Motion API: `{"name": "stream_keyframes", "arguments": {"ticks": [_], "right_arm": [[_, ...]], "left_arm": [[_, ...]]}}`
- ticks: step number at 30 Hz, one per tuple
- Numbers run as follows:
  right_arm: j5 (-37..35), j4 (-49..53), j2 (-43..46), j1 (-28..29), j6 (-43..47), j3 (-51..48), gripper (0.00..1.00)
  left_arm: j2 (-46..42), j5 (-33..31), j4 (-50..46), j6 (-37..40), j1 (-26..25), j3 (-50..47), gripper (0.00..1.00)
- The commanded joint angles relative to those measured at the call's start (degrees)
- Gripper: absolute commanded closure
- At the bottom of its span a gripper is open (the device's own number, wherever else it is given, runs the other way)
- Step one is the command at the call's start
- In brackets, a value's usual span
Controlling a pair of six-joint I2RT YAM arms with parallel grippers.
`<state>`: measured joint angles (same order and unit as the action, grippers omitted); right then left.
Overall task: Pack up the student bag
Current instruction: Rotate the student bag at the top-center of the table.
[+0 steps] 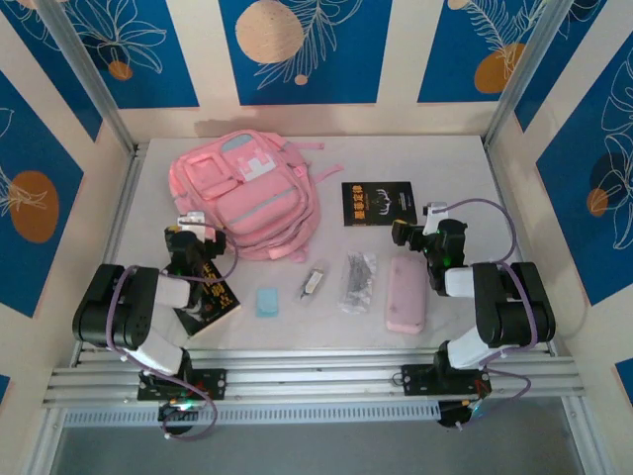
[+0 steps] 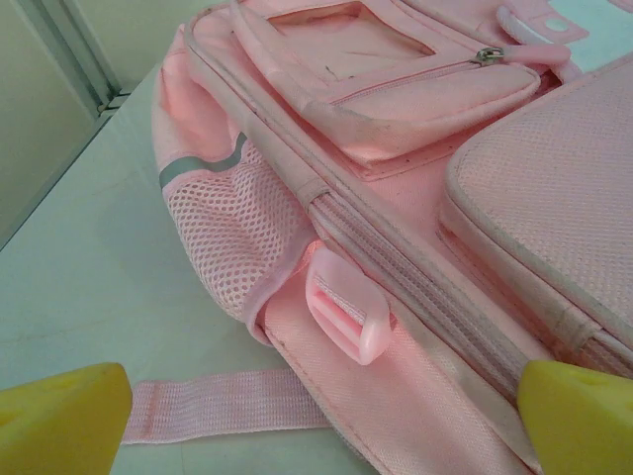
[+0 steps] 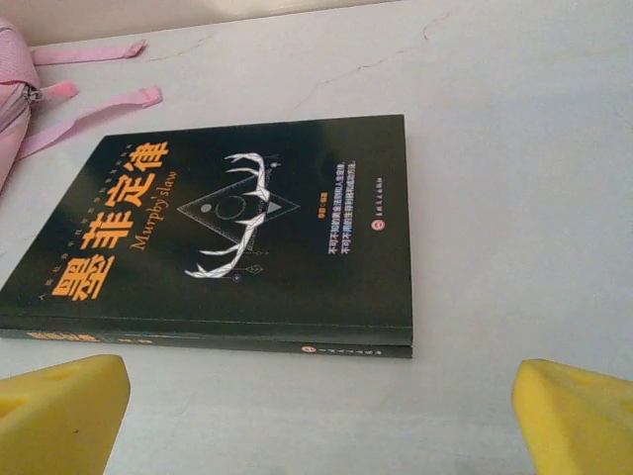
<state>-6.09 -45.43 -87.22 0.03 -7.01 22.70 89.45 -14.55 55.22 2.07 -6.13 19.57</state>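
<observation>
Your two arms stand nearest in the top view, and both grippers are spread wide and hold nothing. Just ahead of the left gripper (image 1: pixel 196 226) lies the student bag (image 1: pixel 247 188), flat on the counter (image 1: pixel 475 178) with its front pockets up. Just ahead of the right gripper (image 1: pixel 407 228) lies one black book (image 1: pixel 378 202). One second dark book (image 1: pixel 213 299) lies behind the left gripper, partly under that arm. Behind and between the two grippers you can count one small blue block (image 1: pixel 267 302), one small pen-like piece (image 1: pixel 313 281) that I cannot identify, one clear packet (image 1: pixel 358 281) and one pale pink pencil case (image 1: pixel 406 295). So there are one bag, two books and four small things.

From the left wrist, the yellow fingertips (image 2: pixel 59 421) are far apart and the side of the bag is right in front. You see its mesh pocket (image 2: pixel 227 228), one pink buckle (image 2: pixel 346 317) and one webbing strap (image 2: pixel 227 406) close to the left fingertip. I judge the bag soft and floppy, probably light. It will sag and fold when you lift it. It is better to take a thick seam beside the zipper, or the strap, because the mesh may snag.

From the right wrist, the book lies directly ahead of the spread gripper. The edge of the bag and two thin straps (image 3: pixel 94 99) are further ahead to the left.
</observation>
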Motion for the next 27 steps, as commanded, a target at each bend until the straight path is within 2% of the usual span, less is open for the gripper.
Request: {"name": "stream_keyframes", "arguments": {"ticks": [1,27], "right_arm": [[0.99,-0.42,0.1,-0.03,1.25,1.3,0.01],[1.32,-0.5,0.21,-0.08,1.12,1.2,0.01]], "left_arm": [[0.2,1.01,0.63,0.04,-0.37,0.99,0.0],[0.11,1.27,0.87,0.1,-0.27,0.79,0.0]]}}
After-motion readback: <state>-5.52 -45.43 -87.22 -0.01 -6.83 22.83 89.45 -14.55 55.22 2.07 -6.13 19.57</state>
